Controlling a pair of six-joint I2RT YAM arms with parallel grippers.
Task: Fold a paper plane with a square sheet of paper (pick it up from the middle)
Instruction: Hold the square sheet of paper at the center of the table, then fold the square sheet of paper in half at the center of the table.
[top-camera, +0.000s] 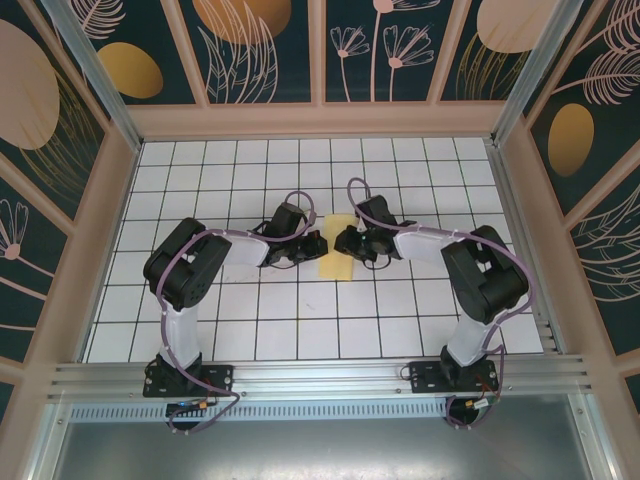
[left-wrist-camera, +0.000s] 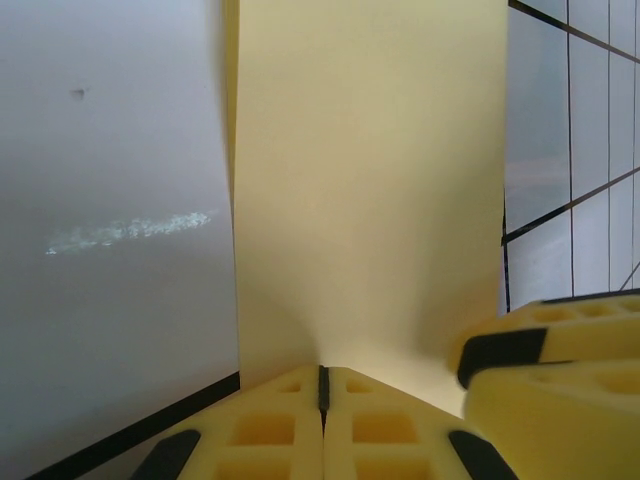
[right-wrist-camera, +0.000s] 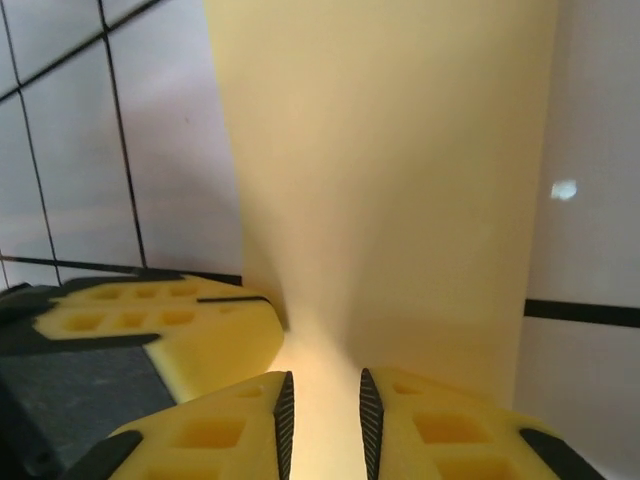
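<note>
The yellow sheet of paper (top-camera: 337, 262) lies at the table's middle as a narrow band about one tile wide, between both grippers. My left gripper (top-camera: 319, 246) comes in from the left. In the left wrist view its fingers (left-wrist-camera: 270, 425) are pressed together on a raised ridge of the paper (left-wrist-camera: 370, 180). My right gripper (top-camera: 343, 242) faces it from the right. In the right wrist view its jaws (right-wrist-camera: 322, 390) stand a small gap apart, with the paper (right-wrist-camera: 390, 170) running between them and not pinched. Each wrist view shows the other gripper's fingers (left-wrist-camera: 545, 345) (right-wrist-camera: 160, 325) close beside.
The white gridded table (top-camera: 250, 180) is walled by a wooden frame (top-camera: 320, 120) at the back and both sides. The two arm bases sit on the metal rail (top-camera: 320, 375) at the near edge. Both fingertip pairs are almost touching over the paper.
</note>
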